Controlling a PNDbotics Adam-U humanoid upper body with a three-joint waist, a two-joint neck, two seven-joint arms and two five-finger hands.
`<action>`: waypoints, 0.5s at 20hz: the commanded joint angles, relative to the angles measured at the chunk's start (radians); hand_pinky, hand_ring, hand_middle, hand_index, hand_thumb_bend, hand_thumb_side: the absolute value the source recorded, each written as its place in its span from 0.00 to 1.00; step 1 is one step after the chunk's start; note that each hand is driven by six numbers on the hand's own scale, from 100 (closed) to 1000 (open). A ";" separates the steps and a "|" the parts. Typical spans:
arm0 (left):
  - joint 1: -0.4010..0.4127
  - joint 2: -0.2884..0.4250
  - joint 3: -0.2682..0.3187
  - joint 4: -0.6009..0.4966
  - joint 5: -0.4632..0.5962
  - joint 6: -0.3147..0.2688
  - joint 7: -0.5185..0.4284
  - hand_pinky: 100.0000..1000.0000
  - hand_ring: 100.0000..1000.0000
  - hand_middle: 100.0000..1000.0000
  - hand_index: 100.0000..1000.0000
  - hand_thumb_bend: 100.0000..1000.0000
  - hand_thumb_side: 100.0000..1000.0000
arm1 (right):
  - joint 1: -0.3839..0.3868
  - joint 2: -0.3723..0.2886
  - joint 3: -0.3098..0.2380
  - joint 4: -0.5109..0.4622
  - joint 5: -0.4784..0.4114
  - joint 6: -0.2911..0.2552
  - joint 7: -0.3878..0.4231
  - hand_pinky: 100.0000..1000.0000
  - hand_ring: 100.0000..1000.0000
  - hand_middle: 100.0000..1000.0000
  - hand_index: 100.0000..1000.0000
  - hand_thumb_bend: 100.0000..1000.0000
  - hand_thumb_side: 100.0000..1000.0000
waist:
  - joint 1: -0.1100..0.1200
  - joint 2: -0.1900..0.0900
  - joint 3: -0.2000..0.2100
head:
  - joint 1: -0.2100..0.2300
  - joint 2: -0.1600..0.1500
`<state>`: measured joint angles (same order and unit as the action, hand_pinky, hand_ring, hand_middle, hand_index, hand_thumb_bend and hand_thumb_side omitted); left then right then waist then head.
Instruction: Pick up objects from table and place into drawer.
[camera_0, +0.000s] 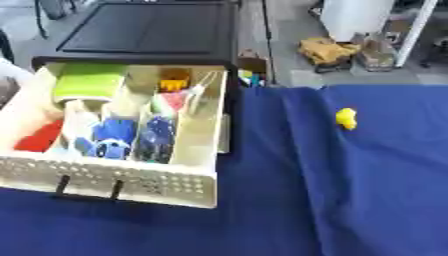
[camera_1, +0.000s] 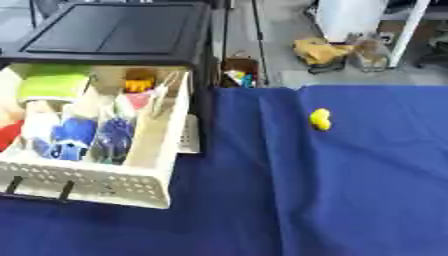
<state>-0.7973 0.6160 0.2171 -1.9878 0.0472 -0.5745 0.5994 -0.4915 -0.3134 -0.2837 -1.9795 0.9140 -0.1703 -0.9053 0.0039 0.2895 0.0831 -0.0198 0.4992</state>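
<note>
Item: drawer, cream, perforated front with a dark handle, pulled well out of a black cabinet at the left of a table under a blue cloth. Contents, by lengthwise dividers: a green block at the back left; a red item at the left wall; blue-and-white packets in the middle; an orange piece and a pinkish one toward the back right. The right-hand compartment looks largely empty; the others hold items. Item: small yellow object, rounded, shape otherwise unclear, lying alone on the cloth, well apart from the drawer and to its right, near the table's far edge. It appears to be the only piece left to stow. Hands: neither the left nor the right shows in either view, so whether they are open, closed or carrying anything cannot be told. Hazards, as judged: the cloth lies in folds between object and drawer, and fingers closing on the object could gather fabric with it or nudge the rounded piece into rolling toward the far edge. The right-hand compartment leaves clear free room, but a release above packed items could let the piece bounce out or sit proud and foul the drawer when closed. The drawer overhangs far, so a downward knock on its front may tip it.
</note>
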 joint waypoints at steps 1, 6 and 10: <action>-0.013 0.030 -0.008 -0.012 0.026 -0.203 0.197 0.27 0.44 0.47 0.71 0.26 1.00 | -0.005 -0.024 -0.006 -0.021 0.004 0.005 -0.002 0.64 0.71 0.55 0.71 0.00 0.84 | 0.001 -0.024 -0.001 | 0.007 0.002; -0.014 0.028 -0.027 -0.012 0.067 -0.212 0.132 0.23 0.40 0.41 0.63 0.20 1.00 | -0.004 -0.023 -0.007 -0.021 0.002 0.011 -0.002 0.64 0.71 0.55 0.71 0.00 0.84 | 0.001 -0.024 -0.003 | 0.011 0.007; -0.016 0.025 -0.017 -0.012 0.112 -0.218 0.086 0.23 0.40 0.41 0.63 0.21 1.00 | -0.004 -0.023 -0.007 -0.021 0.001 0.014 -0.002 0.64 0.71 0.55 0.71 0.00 0.84 | 0.000 -0.024 -0.003 | 0.006 0.004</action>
<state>-0.7972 0.6160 0.1908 -1.9878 0.1429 -0.6315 0.5425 -0.4890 -0.3134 -0.2842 -1.9795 0.9140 -0.1591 -0.9063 0.0037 0.2895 0.0805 -0.0124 0.5002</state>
